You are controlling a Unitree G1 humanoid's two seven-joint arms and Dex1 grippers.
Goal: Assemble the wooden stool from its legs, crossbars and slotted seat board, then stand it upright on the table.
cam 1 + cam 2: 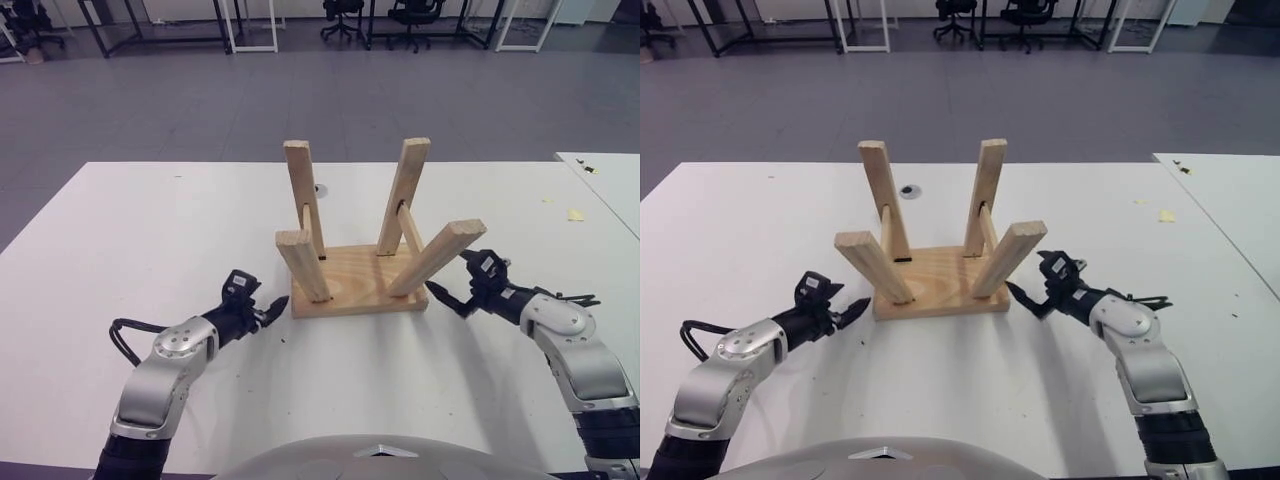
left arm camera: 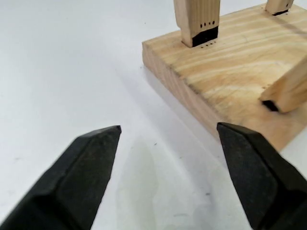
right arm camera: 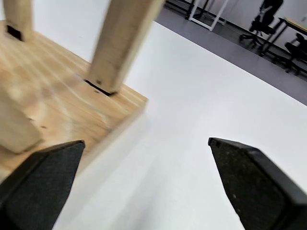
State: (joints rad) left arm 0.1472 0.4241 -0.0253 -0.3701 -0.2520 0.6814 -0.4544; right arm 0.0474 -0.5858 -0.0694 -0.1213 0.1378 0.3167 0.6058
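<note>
Since the stool (image 1: pixel 358 240) sits legs-up on the bench (image 1: pixel 150 220) with my left tool (image 1: pixel 270 312) and right tool (image 1: pixel 447 300) both open just beside opposite edges of the seat (image 1: pixel 355 282), I judge I should pinch both edges evenly before flipping it, lest a leg (image 1: pixel 302 200) slip out.

The end effector (image 3: pixel 147 141) is spread wide, its two dark fingers (image 3: pixel 254 184) in the foreground gripping nothing. Between and beyond them lies the white counter (image 3: pixel 206 81). A wooden seat board (image 3: pixel 62 100) lies flat on it, its edge passing just beside one fingertip. A leg (image 3: pixel 122 38) rises tilted from a dark slot near the board's corner. A second leg (image 3: pixel 19 14) stands farther back and a third leg (image 3: pixel 14 124) closer. Office chairs (image 3: pixel 266 19) stand on the grey floor (image 3: pixel 230 36) in the background.
</note>
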